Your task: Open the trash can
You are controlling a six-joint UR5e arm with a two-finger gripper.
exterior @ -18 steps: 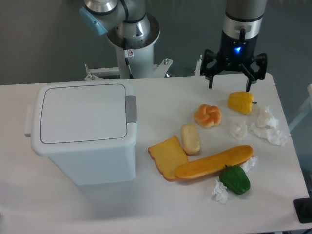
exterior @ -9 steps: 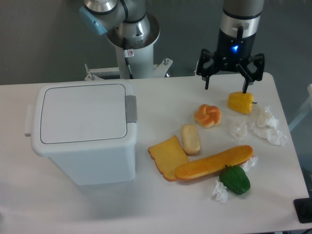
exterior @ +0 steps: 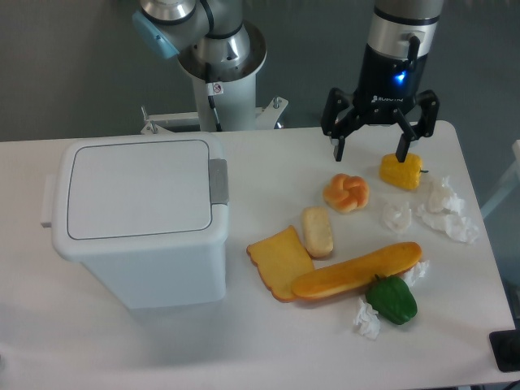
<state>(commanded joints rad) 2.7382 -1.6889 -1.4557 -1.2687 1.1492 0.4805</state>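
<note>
Trash can (exterior: 138,219) set upright on left part of table (exterior: 244,349), lid shut, long axis running left-right. Grey push tab (exterior: 218,180) faced right — toward food items. Gripper (exterior: 370,149) held well apart to right, at far side of table, fingers spread wide, nothing clamped; yellow pepper (exterior: 401,170) seen just beside right finger.

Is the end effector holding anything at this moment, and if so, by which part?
Nothing is held. The end effector is open and empty, above the table between the knotted bun and the yellow pepper, away from the trash can.
</note>
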